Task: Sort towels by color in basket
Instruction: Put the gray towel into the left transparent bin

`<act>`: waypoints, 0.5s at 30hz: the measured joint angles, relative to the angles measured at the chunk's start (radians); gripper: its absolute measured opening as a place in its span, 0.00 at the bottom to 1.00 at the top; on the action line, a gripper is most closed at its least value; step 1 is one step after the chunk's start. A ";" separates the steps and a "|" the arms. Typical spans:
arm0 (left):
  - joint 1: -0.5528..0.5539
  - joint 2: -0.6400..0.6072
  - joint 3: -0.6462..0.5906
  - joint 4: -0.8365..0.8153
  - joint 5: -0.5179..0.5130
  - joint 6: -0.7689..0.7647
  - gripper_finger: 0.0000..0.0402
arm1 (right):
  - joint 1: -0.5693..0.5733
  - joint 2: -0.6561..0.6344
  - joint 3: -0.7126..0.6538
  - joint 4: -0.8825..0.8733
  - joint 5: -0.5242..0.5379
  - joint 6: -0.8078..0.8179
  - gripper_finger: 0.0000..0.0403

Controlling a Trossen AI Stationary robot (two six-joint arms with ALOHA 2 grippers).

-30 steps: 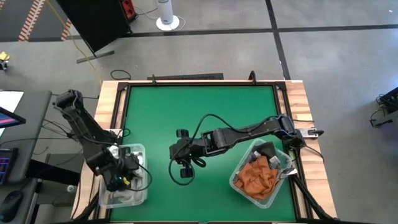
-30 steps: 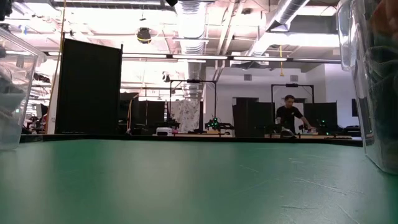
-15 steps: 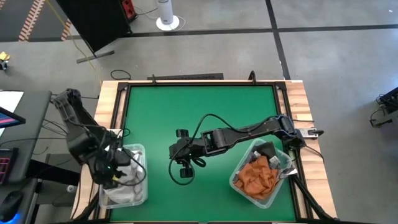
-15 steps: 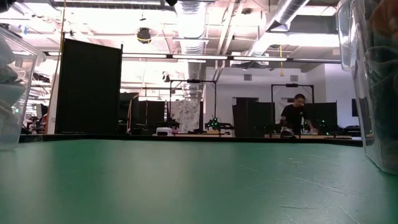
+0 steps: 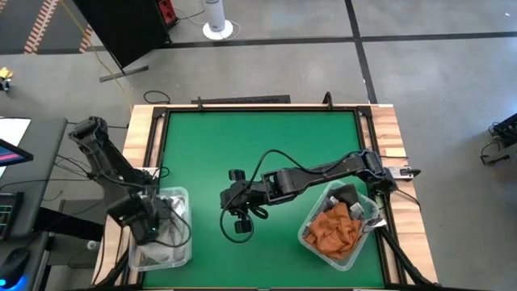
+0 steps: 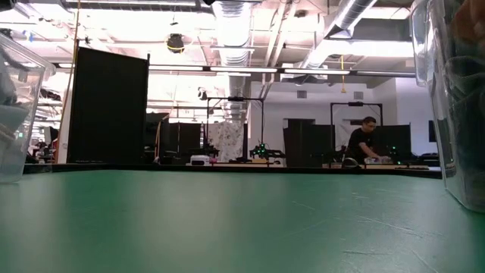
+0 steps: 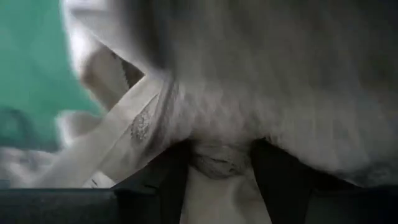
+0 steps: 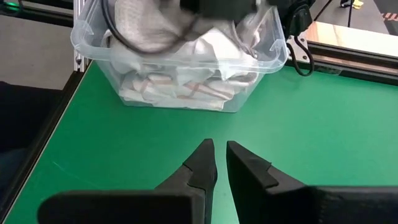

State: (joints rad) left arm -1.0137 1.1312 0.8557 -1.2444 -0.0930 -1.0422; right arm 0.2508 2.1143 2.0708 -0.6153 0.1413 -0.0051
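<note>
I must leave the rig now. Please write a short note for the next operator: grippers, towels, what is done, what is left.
Left gripper: down in the left bin, part open at a pale towel.
Right gripper: over bare mat at mid-table, nearly shut, holding nothing.
Towels: pale ones in the left bin; orange towels and a dark towel in the right bin.
Done: no towel lies on the mat.
Left: the dark towel still shares a bin with the orange ones.

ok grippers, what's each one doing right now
left gripper: part open at a pale cloth towel inside the clear plastic bin
right gripper: nearly shut, empty
</note>
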 joint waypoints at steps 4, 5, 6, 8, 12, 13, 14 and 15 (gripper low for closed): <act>0.027 0.012 -0.081 0.129 0.018 -0.150 0.43 | 0.000 0.000 0.000 0.013 0.000 -0.002 0.18; 0.027 0.012 -0.098 0.144 0.015 -0.163 0.43 | 0.000 0.000 0.000 0.017 0.000 -0.002 0.18; 0.027 0.010 -0.108 0.153 0.013 -0.173 0.43 | 0.000 0.000 0.000 0.019 0.000 -0.002 0.18; 0.027 0.014 -0.111 0.143 0.013 -0.190 0.43 | 0.000 0.000 0.000 0.019 0.000 -0.002 0.18; 0.031 0.011 -0.043 0.060 0.053 -0.225 0.43 | 0.006 0.000 0.000 0.015 0.000 -0.002 0.18; 0.035 0.013 -0.007 0.040 0.062 -0.210 0.43 | 0.006 0.000 0.000 0.015 0.000 -0.002 0.18; 0.040 0.010 0.026 0.040 0.067 -0.193 0.43 | 0.005 0.000 0.000 0.015 0.000 -0.002 0.18; 0.045 0.007 0.070 0.036 0.066 -0.178 0.43 | 0.005 0.000 0.000 0.015 0.000 -0.002 0.18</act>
State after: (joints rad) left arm -0.9683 1.1384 0.9253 -1.2086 -0.0271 -1.2199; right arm 0.2562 2.1147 2.0708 -0.6004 0.1413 -0.0074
